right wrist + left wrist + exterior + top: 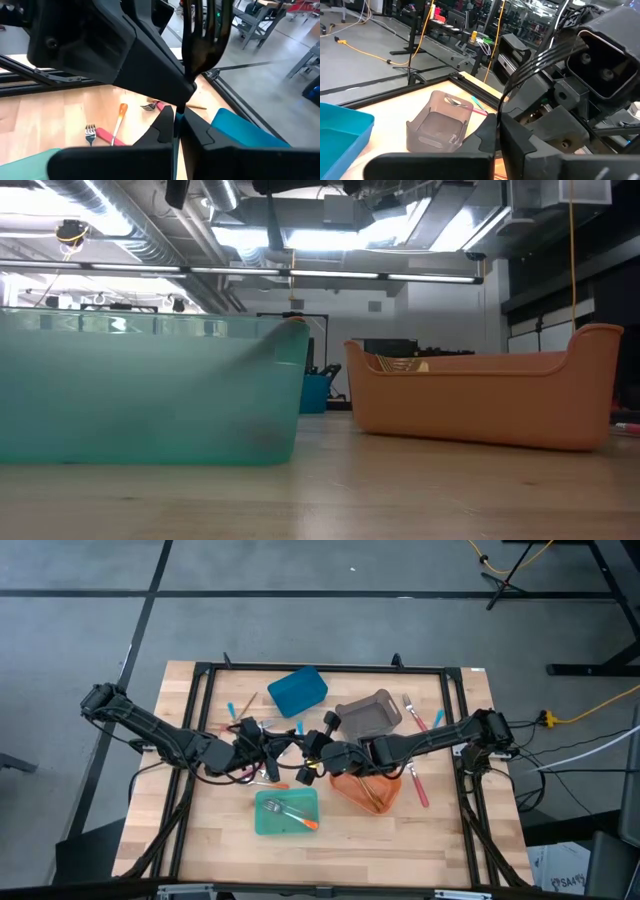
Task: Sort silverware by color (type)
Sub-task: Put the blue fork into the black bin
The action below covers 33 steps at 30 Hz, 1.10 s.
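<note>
In the high view my two grippers meet above the table's middle, between the blue bin (298, 690) and the teal bin (287, 812). A fork (204, 37) stands between them, its dark tines up and a thin blue strip of handle showing. My left gripper (290, 743) and my right gripper (312, 748) are both shut on it. In the right wrist view the tines (545, 55) curve up past my own fingers. The low view shows only dark parts of the grippers at its top edge. My left gripper pinches the fork at its neck, just below the tines (189, 86), between its two fingers. It comes level from the table's left. The fork is lifted clear of the table. My right gripper pinches the fork's blue handle (176, 115) between its fingertips, right under the left gripper's hold. It comes from the table's right, slanting slightly down. The tines stand above both holds.
A grey bin (368, 712) and an orange bin (368, 790) stand right of centre. The teal bin holds an orange-handled fork (292, 813). Loose forks lie on the wood: pink-handled ones (418, 785), (100, 134), an orange-handled one (118, 122) and a blue-handled one (437, 718).
</note>
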Available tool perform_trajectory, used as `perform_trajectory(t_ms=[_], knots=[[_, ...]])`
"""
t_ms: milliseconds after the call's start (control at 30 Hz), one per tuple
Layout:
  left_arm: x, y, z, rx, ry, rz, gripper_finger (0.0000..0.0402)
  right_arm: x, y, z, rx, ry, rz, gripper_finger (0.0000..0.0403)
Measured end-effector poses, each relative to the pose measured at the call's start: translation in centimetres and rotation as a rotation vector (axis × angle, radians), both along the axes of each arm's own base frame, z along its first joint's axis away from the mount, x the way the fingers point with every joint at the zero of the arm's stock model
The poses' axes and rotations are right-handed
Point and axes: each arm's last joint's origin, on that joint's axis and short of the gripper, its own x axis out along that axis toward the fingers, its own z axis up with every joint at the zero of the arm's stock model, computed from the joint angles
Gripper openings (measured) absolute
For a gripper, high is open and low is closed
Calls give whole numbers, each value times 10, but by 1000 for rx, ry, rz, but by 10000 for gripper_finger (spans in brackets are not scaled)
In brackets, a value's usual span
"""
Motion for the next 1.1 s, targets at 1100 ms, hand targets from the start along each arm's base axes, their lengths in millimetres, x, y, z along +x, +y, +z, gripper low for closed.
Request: perform_trajectory(t_ms=[1100], knots=[[0, 0, -4, 12, 51, -31, 74, -85, -84, 20, -53, 587, -174, 0]])
